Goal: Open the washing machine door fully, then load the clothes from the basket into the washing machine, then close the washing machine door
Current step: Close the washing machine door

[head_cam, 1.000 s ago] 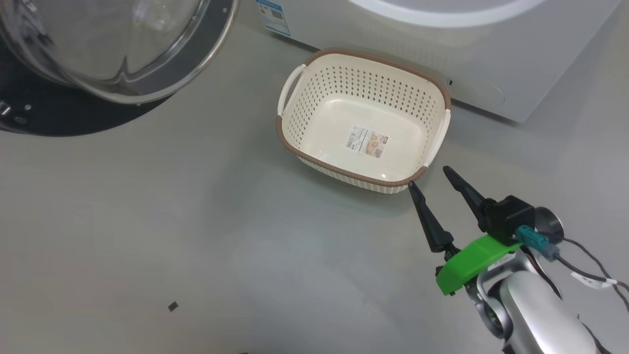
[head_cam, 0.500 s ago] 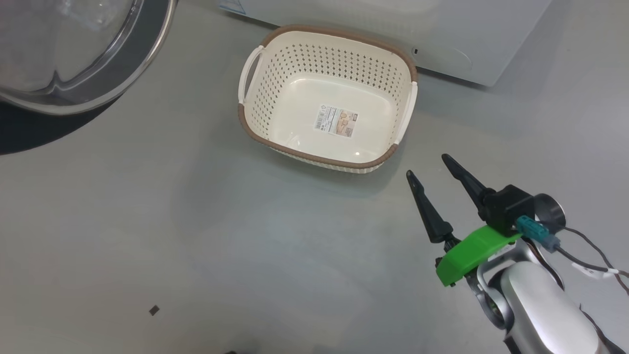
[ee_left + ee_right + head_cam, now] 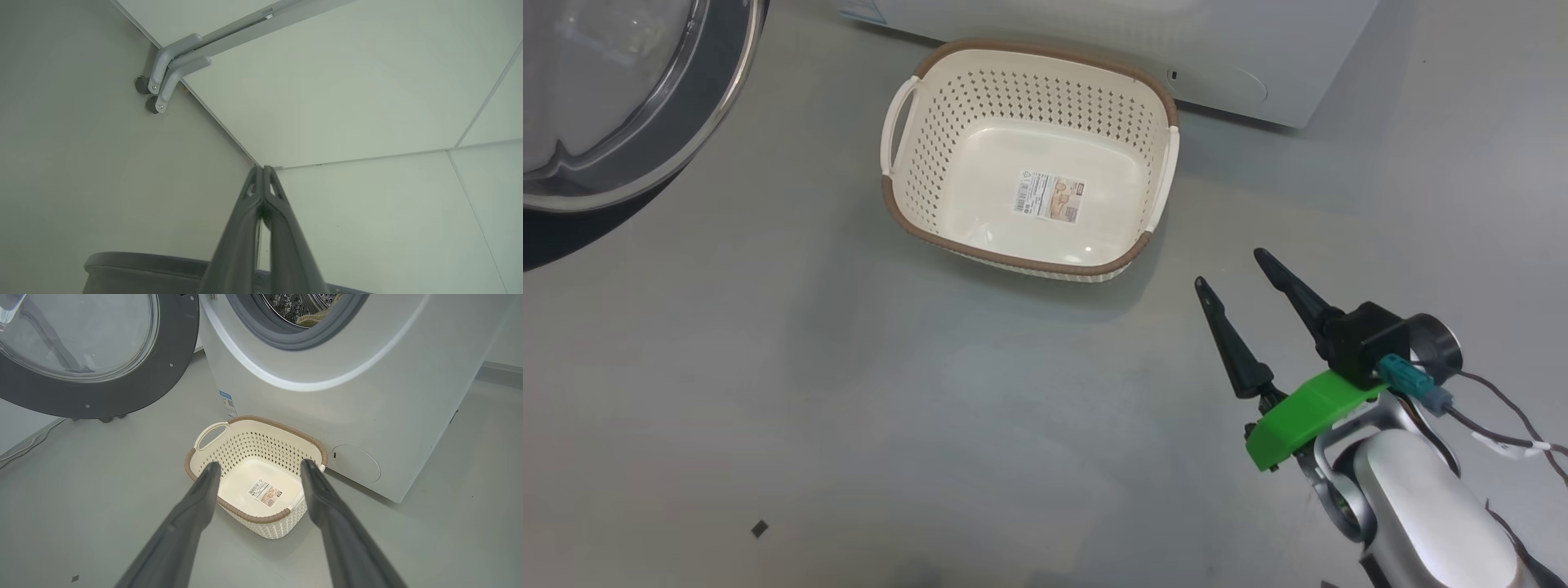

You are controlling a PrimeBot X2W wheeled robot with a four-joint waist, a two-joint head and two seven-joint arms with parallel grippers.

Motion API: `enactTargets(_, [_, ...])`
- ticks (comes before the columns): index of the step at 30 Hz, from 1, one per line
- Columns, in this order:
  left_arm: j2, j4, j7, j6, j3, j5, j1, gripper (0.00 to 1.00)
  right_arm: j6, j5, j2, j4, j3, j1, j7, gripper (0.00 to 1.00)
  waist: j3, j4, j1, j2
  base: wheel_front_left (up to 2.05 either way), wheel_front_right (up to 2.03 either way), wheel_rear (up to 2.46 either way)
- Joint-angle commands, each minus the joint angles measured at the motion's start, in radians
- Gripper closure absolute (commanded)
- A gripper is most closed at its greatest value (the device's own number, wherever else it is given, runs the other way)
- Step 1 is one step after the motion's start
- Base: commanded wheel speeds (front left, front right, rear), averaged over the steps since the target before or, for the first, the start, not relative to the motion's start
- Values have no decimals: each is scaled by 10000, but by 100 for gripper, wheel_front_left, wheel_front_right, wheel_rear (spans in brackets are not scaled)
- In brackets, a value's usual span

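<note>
1. Basket (image 3: 931, 155), cream-white and perforated with a brown rim band, is seen standing on the grey floor (image 3: 849, 408) just in front of the washing machine (image 3: 367, 416); only a small label sticker (image 3: 1049, 198) lies on its bottom
2. A fold of pale cream-yellow clothes (image 3: 316, 319) is glimpsed inside the steel drum (image 3: 286, 302), so the loading step is judged to be done
3. The washing machine door (image 3: 122, 392) is swung wide to the left of the machine, black rim and clear glass bowl turned outwards; it is likely kept fully open so that the drum's mouth is left free
4. The right tool (image 3: 1229, 268) is held high over the floor, near the basket's right front corner but apart from it; its two dark fingers are spread wide and nothing is gripped between them
5. The left tool (image 3: 261, 168) is pointed at pale panels and grey brackets (image 3: 171, 69), away from the work; its fingers are pressed together at the tips, with nothing between them
6. Closing the door is judged to be the step that remains; its rim would have to be reached on the left, well apart from the right tool
</note>
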Motion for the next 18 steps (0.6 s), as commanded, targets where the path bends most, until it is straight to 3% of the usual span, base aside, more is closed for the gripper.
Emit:
enactTargets(1, [897, -318, 117, -6, -7, -17, 26, 100, 40, -94, 40, -381, 165, -35, 7, 0, 15, -14, -1, -1, 0, 0, 0])
enactTargets(18, [468, -166, 1883, -6, -576, -424, -249, 100, 40, -185, 56, -528, 94, 21, 81, 0, 140, -73, -1, -1, 0, 0, 0])
